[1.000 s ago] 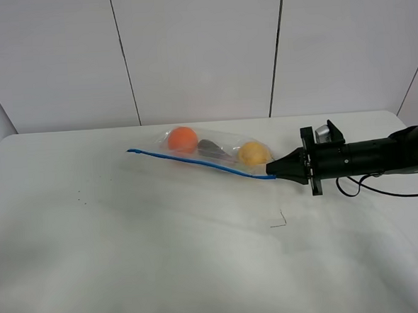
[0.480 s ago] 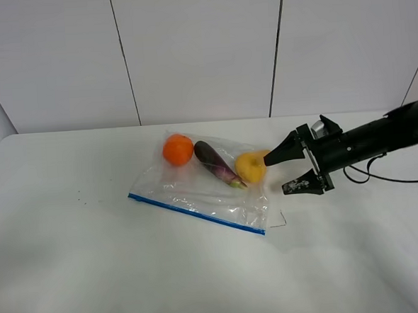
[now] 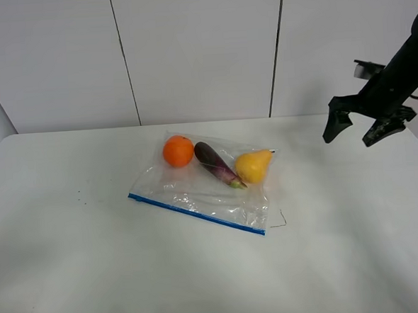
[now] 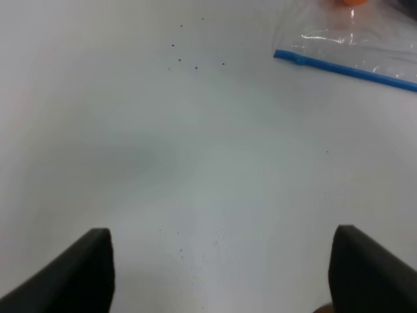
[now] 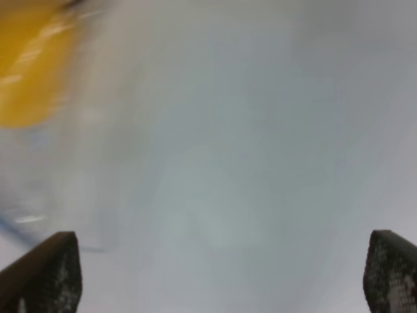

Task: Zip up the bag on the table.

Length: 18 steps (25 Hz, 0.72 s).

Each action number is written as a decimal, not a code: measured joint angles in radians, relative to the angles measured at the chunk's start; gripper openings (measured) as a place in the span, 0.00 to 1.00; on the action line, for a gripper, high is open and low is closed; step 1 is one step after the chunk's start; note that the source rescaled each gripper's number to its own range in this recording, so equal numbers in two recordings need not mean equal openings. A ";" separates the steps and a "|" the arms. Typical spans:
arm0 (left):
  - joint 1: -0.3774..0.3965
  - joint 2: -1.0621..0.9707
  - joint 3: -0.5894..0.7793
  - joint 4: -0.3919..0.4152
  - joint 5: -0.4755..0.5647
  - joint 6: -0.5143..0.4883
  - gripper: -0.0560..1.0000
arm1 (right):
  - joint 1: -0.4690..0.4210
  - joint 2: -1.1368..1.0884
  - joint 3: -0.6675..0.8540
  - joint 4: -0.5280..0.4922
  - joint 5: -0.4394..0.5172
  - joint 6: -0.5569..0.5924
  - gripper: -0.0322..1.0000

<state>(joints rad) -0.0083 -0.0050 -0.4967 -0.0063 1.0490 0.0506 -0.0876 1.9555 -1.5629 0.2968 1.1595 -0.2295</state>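
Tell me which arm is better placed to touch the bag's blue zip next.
Probably left: the left gripper faces the blue zip strip; the right gripper has moved away.

No readable text anywhere, honestly. The bag (image 3: 204,185) has no print or logo I can make out, just a plain blue zip strip (image 3: 196,214) along the edge nearest the camera. The table (image 3: 96,277) only carries tiny dark specks, not letters. The right gripper (image 3: 363,126), up off to the bag's right, looks unlabelled too, though the right wrist view is probably too blurry to catch small markings.
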 joint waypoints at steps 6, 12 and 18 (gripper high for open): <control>0.000 0.000 0.000 0.000 0.000 0.000 0.92 | 0.000 -0.031 -0.006 -0.106 0.052 0.043 1.00; 0.000 0.000 0.000 0.000 0.000 0.000 0.92 | 0.014 -0.061 -0.006 -0.061 0.052 0.030 1.00; 0.000 0.000 0.000 0.000 0.000 0.000 0.92 | 0.069 -0.063 -0.006 -0.091 0.055 0.027 1.00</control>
<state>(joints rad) -0.0083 -0.0050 -0.4967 -0.0063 1.0490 0.0506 -0.0186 1.8924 -1.5691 0.2060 1.2141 -0.2021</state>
